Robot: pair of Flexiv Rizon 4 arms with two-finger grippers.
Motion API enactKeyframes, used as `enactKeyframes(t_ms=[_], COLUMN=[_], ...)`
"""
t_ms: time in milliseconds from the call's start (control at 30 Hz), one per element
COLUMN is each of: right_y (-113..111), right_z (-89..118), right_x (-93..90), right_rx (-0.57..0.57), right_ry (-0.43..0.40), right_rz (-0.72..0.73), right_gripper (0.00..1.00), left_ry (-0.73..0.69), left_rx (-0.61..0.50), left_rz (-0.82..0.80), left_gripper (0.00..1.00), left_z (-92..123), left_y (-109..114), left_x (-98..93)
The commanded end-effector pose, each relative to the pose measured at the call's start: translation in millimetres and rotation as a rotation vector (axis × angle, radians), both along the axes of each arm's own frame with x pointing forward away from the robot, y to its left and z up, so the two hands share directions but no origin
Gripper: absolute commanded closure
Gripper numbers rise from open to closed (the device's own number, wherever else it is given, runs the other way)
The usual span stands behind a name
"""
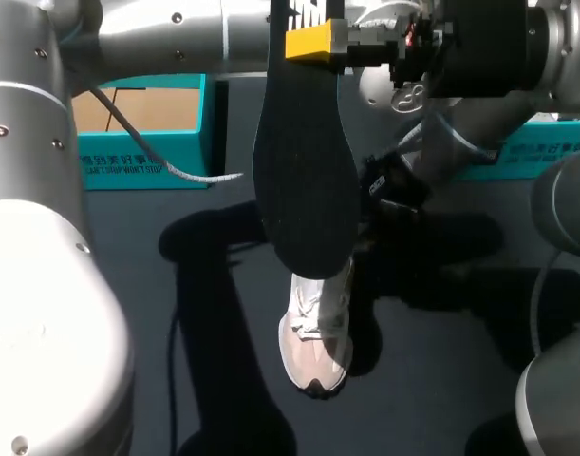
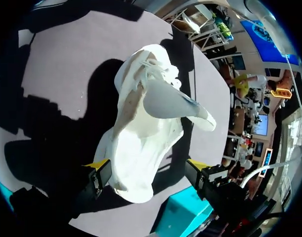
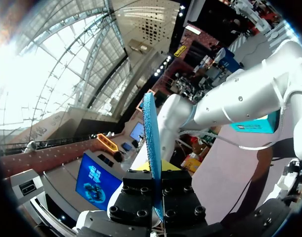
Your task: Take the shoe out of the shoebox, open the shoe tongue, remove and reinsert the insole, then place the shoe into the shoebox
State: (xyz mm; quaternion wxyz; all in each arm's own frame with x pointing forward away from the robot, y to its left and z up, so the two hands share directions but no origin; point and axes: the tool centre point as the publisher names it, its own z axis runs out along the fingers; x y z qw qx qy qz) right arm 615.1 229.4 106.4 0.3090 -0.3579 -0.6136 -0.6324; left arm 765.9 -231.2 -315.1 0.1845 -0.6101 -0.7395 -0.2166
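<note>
The insole [image 1: 304, 180] is showing matte black across its broad face, and its thin edge is reading bright blue in the right wrist view. The shoe [image 1: 316, 332] is looking white to pale pinkish beige, with a dark patch at the toe and a pale grey tongue. The shoebox [image 1: 142, 152] is showing teal walls with dark print and a brown cardboard inside. The table [image 1: 204, 313] is appearing dark slate blue under black shadows. The right arm's fingers [image 1: 308, 43] and the left arm's fingers [image 2: 97, 165] are wearing bright yellow tips on black bodies. The arms are gleaming silver-grey, and a grey cable [image 1: 176, 169] is trailing over the teal.
</note>
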Motion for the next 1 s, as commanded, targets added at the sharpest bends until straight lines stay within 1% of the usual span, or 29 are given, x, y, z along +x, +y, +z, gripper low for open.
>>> enactKeyframes(t_ms=[33,133,233,333,500,600,767,933,1000], right_y=[5.4,5.4,5.4,5.4,5.4,5.4,5.4,5.4,5.4], right_z=[1.2,1.2,1.2,1.2,1.2,1.2,1.2,1.2,1.2], right_x=[1.6,1.6,1.6,1.6,1.6,1.6,1.6,1.6,1.6], right_rx=[-0.001,-0.001,-0.001,-0.001,-0.001,-0.001,-0.001,-0.001,-0.001], right_ry=[0.002,0.002,0.002,0.002,0.002,0.002,0.002,0.002,0.002], right_rz=[-0.001,-0.001,-0.001,-0.001,-0.001,-0.001,-0.001,-0.001,-0.001], right_gripper=[1.00,1.00,1.00,1.00,1.00,1.00,1.00,1.00,1.00], left_ry=[-0.053,-0.093,-0.100,-0.090,-0.062,-0.027,-0.005,-0.032,-0.046], left_rx=[-0.090,-0.133,-0.164,-0.198,-0.214,-0.256,-0.314,-0.454,-0.467], left_rz=[0.003,0.014,0.027,0.055,0.092,0.140,0.194,0.239,0.244], left_gripper=[0.00,0.00,0.00,0.00,0.00,0.00,0.00,0.00,0.00], left_z=[12.7,18.7,21.5,20.6,18.6,16.8,20.6,29.2,34.5], left_y=[16.2,24.3,32.2,41.5,50.0,57.3,62.4,68.1,70.4], left_x=[3.7,9.9,20.5,31.2,39.4,45.4,50.4,50.1,50.0])
